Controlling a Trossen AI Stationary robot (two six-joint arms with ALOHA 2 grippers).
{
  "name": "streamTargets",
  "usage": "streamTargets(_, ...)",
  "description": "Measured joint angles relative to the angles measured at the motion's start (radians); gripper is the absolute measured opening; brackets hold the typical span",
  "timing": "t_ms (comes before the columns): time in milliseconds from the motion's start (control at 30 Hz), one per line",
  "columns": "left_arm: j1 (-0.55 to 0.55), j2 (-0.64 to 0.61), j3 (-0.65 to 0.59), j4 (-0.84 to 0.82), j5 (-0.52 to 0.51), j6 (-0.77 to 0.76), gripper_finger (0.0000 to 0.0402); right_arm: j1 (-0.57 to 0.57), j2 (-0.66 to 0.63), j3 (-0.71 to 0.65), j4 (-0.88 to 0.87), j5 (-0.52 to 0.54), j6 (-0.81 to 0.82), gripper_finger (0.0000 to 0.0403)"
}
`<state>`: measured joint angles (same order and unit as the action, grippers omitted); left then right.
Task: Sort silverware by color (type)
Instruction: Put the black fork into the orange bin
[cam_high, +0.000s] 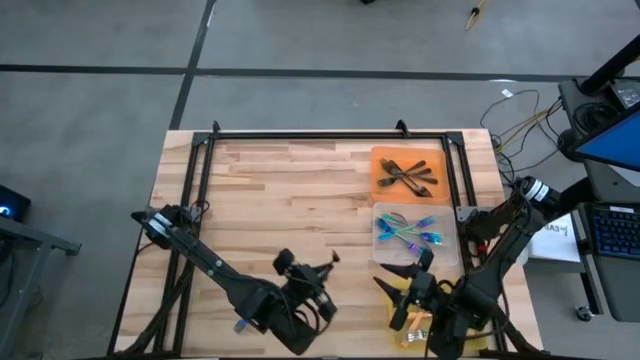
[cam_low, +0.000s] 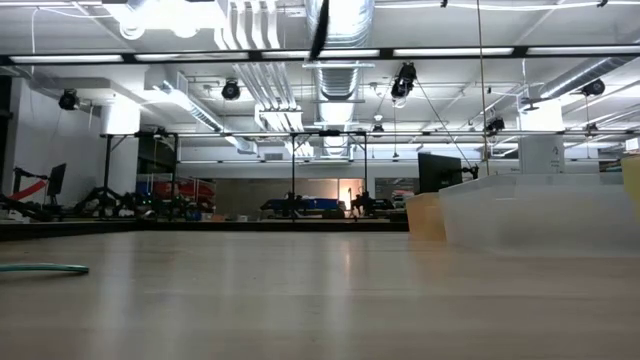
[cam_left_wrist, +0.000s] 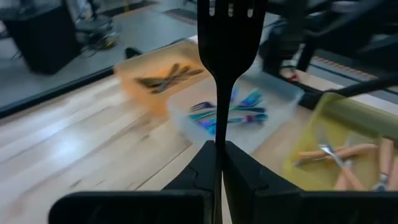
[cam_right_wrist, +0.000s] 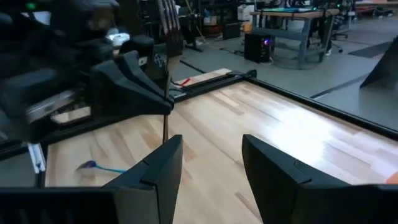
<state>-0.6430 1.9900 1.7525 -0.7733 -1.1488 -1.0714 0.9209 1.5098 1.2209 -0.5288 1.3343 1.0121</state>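
Note:
My left gripper is shut on a dark grey-black fork above the table's near middle. Across from it, my right gripper hangs open over the near right part, touching nothing. Several dark forks lie in the orange tray. Blue/teal forks lie in the clear tray, and orange forks in the yellow tray. One blue fork lies flat on the wood near the left arm. My left gripper pinches the dark fork's slim handle between its two fingers. The fork stands across the fingers, upright, tines up; in the right wrist view its handle end hangs below them. It is lifted clear of the table.
The three trays stand in a row along the table's right side, orange farthest, yellow nearest under the right arm. A black frame runs along the far edge. Bare wood spreads over the left and middle.

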Motion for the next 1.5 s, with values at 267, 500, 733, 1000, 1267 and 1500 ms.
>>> streamTargets(267, 0.003, 0.105, 0.138, 0.032, 0.006, 0.136, 0.0, -0.056, 0.028, 0.0, 0.209, -0.12, -0.206, 0.0157)
streamTargets(500, 0.003, 0.241, 0.317, 0.015, 0.007, 0.154, 0.0, -0.091, 0.028, 0.001, 0.368, -0.158, -0.401, 0.0157)
streamTargets(733, 0.007, 0.391, 0.596, -0.224, 0.008, 0.146, 0.0, -0.11, 0.027, 0.001, 0.377, -0.164, -0.411, 0.0157)
streamTargets(1000, 0.008, 0.381, 0.558, -0.285, -0.011, 0.047, 0.0, -0.115, 0.026, 0.001, 0.386, -0.157, -0.43, 0.0129)
streamTargets(1267, 0.008, 0.38, 0.557, -0.276, -0.013, 0.041, 0.0, -0.118, 0.023, 0.001, 0.392, -0.153, -0.486, 0.0016)
streamTargets(1500, 0.009, 0.38, 0.557, -0.274, -0.014, 0.058, 0.0, -0.127, 0.023, 0.001, 0.394, -0.157, -0.497, 0.0009)
